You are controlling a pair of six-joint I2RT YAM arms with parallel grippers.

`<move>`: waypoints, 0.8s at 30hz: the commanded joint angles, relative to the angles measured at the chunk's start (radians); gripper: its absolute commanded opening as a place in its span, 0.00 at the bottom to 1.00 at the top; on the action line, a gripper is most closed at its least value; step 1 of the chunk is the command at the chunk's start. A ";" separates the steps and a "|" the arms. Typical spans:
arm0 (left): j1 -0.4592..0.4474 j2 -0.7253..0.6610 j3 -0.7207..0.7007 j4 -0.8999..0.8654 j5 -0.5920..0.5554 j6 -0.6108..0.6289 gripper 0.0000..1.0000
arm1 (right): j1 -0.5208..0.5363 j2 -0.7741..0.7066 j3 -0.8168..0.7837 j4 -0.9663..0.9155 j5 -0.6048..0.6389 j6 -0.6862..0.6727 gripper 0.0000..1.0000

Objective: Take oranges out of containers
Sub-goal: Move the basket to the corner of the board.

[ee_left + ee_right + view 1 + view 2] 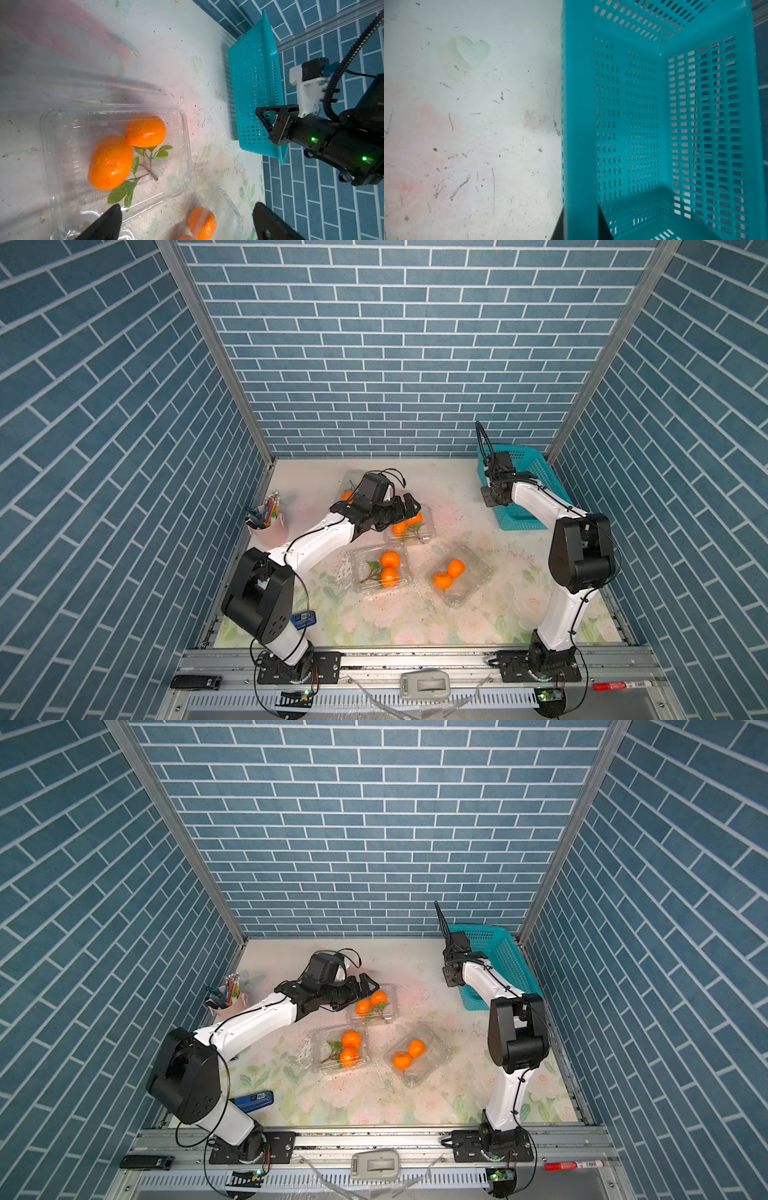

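Note:
Several clear containers lie mid-table, each with a pair of oranges. One container (424, 531) (178, 133) holds two leafy oranges (401, 527) (112, 162). My left gripper (411, 506) (187, 207) hovers over its edge, open and empty. Nearer the front, one container (361, 572) holds oranges (390, 568), and another container (473, 572) holds oranges (449, 574). A further container (347, 479) at the back is mostly hidden behind my left wrist. My right gripper (489, 498) (581, 226) is shut on the left wall of the teal basket (534, 472) (643, 104), one finger on each side.
A pink pencil cup (272, 529) stands at the left wall and a blue device (305, 618) lies by my left arm's base. On the front rail lie a grey device (424, 684), a red marker (619, 685) and a black item (195, 681). Brick walls enclose three sides.

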 commanded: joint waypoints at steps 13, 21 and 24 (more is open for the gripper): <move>0.019 0.047 0.165 -0.332 -0.105 0.147 0.99 | -0.003 0.007 0.084 -0.036 -0.005 0.051 0.33; 0.099 0.087 0.236 -0.512 -0.115 0.217 0.99 | -0.002 -0.140 0.112 -0.099 -0.098 0.189 0.69; 0.146 0.056 0.178 -0.446 -0.081 0.184 0.99 | 0.001 -0.211 0.086 -0.088 -0.205 0.283 0.81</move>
